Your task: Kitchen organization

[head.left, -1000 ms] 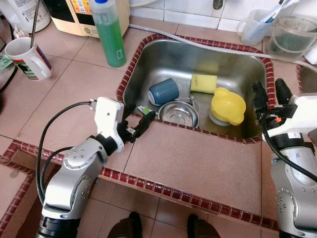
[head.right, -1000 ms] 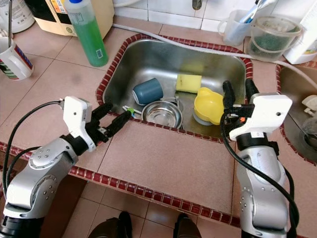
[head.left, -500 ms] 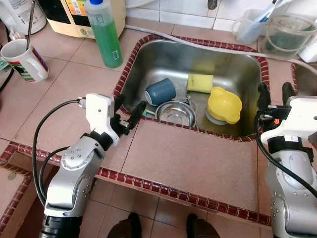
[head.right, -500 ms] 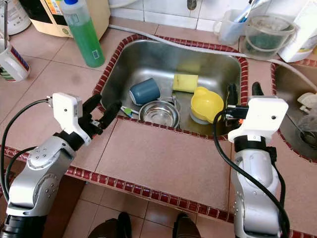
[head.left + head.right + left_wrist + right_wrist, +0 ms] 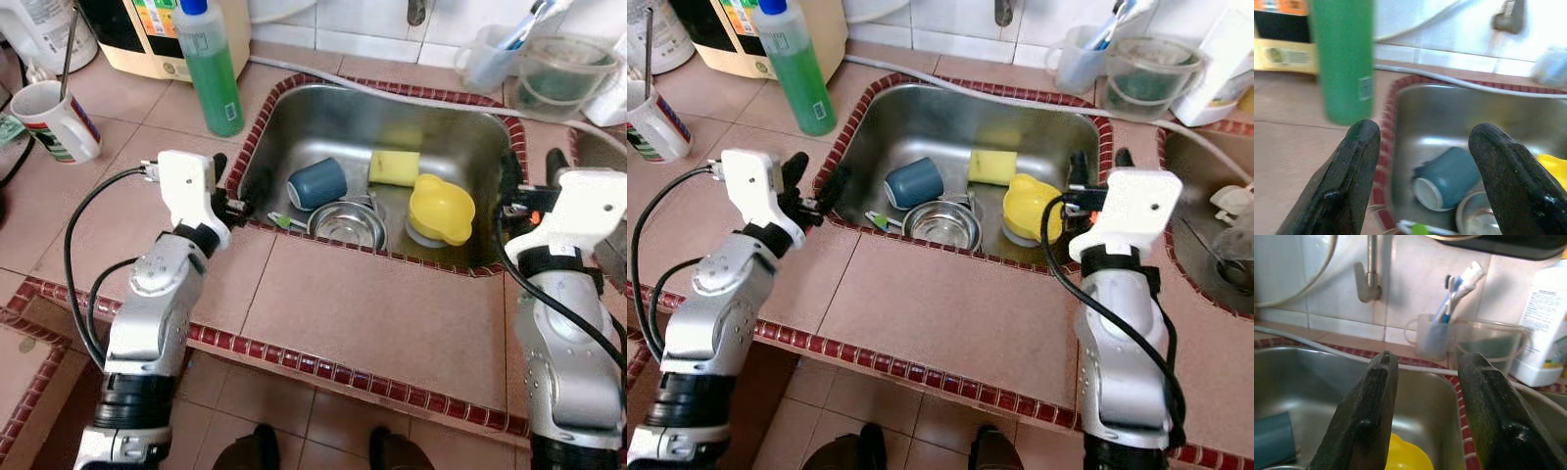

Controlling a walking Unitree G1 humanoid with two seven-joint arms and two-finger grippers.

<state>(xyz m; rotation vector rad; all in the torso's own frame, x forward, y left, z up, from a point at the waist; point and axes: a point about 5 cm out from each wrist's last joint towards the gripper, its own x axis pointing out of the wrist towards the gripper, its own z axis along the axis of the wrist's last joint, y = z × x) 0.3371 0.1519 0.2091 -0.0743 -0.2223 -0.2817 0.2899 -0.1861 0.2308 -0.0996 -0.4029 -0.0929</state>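
In the steel sink (image 5: 294, 117) lie a blue cup (image 5: 322, 182) on its side, a yellow sponge (image 5: 394, 167), an upturned yellow bowl (image 5: 441, 209) and a small steel bowl (image 5: 346, 224). A green-and-white brush (image 5: 284, 221) rests by the near rim. My left gripper (image 5: 815, 176) hovers open over the sink's left rim, empty; the left wrist view looks past its fingers (image 5: 1356, 161) at the blue cup (image 5: 1442, 178). My right gripper (image 5: 1099, 162) stands open and empty above the sink's right rim, beside the yellow bowl (image 5: 1405, 458).
A green soap bottle (image 5: 213, 69) and a mug (image 5: 54, 119) stand on the tiled counter at the left. Behind the sink are a tap (image 5: 1369, 276), a cup of toothbrushes (image 5: 1432, 338), a clear tub (image 5: 1143, 76) and a white bottle (image 5: 1542, 333). A second basin (image 5: 1215, 235) lies at the right.
My left gripper has moved farther out from the sink's near-left corner to its left rim, still open. The right gripper has stayed in place at the right rim.
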